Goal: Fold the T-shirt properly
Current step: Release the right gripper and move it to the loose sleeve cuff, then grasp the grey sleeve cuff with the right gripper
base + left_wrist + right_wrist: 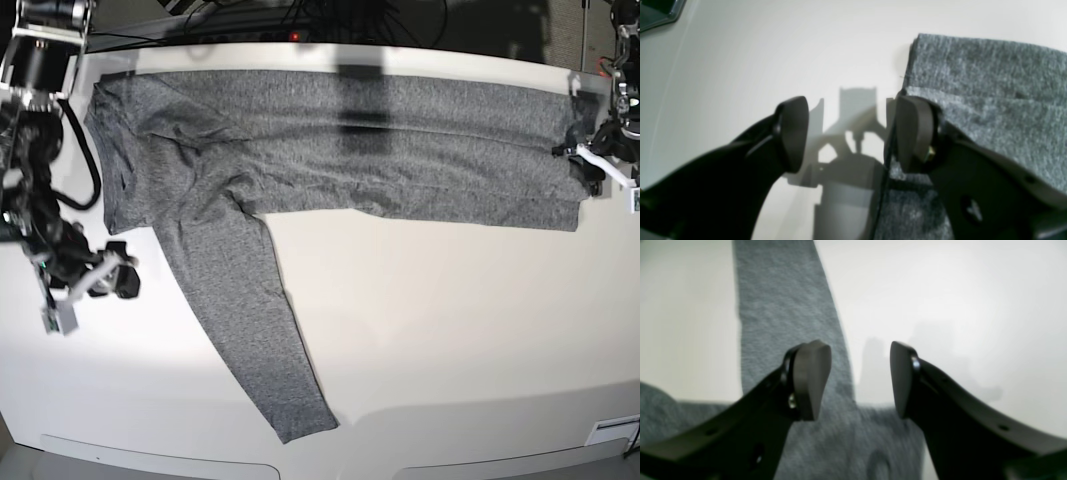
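T-shirt (pixel 330 150) in the base view lies flat along the far edge of the tabletop (pixel 450 340), folded lengthwise into a long band, with one sleeve (pixel 250 320) trailing diagonally toward the near edge. The right gripper (pixel 105 283) hangs off the cloth near the table's left edge, and the left gripper (pixel 590 165) sits at the hem end by the right edge.

From the left wrist, the left gripper (pixel 848 133) has its jaws apart and nothing between them; one pad stands right at the layered edge of the T-shirt (pixel 990 100), the other over bare table. If it closes from here, it could likely catch only the top layer and pull the fold open.

From the right wrist, the right gripper (pixel 860 380) is also spread and empty, above the sleeve (pixel 783 306) where it joins the body. The view is blurred. The loose sleeve is the main risk: folding the body without tucking it first would probably leave it sticking out or bunched.
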`<action>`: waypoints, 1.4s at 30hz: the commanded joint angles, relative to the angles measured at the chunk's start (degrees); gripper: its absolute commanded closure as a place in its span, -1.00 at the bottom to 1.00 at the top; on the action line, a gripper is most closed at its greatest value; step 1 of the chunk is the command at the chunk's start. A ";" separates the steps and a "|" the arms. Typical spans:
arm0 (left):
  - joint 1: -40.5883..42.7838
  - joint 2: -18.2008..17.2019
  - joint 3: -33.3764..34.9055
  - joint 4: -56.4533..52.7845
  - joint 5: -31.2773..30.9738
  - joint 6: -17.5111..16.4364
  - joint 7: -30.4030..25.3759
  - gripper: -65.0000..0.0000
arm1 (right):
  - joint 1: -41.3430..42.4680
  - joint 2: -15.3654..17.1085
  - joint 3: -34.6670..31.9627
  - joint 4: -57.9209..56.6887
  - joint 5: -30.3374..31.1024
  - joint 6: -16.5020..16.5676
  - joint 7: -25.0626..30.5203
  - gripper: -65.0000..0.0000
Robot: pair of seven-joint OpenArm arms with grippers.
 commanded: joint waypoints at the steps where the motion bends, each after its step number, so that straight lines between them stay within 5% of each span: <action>1: -0.28 -1.05 -0.59 0.85 -0.07 0.35 -1.42 -0.23 | 3.39 0.55 -1.14 -1.44 0.46 0.20 0.42 0.00; 11: -0.42 -0.37 -0.59 0.85 0.00 0.37 -1.62 -0.23 | 26.45 -1.18 -22.10 -31.80 -4.42 -0.81 5.14 0.00; 22: -0.42 1.14 -0.59 0.85 0.02 0.35 -1.79 -0.23 | 43.43 -10.45 -24.20 -64.67 -24.41 -2.43 22.29 0.00; 28: -0.42 1.16 -0.59 0.85 0.02 0.35 -1.81 -0.23 | 44.76 -11.72 -24.20 -70.58 -27.26 -4.11 25.44 0.00; 42: -0.44 1.16 -0.59 0.85 0.04 0.35 -2.36 -0.23 | 39.17 -12.33 -24.20 -70.64 -26.84 -4.07 22.34 0.00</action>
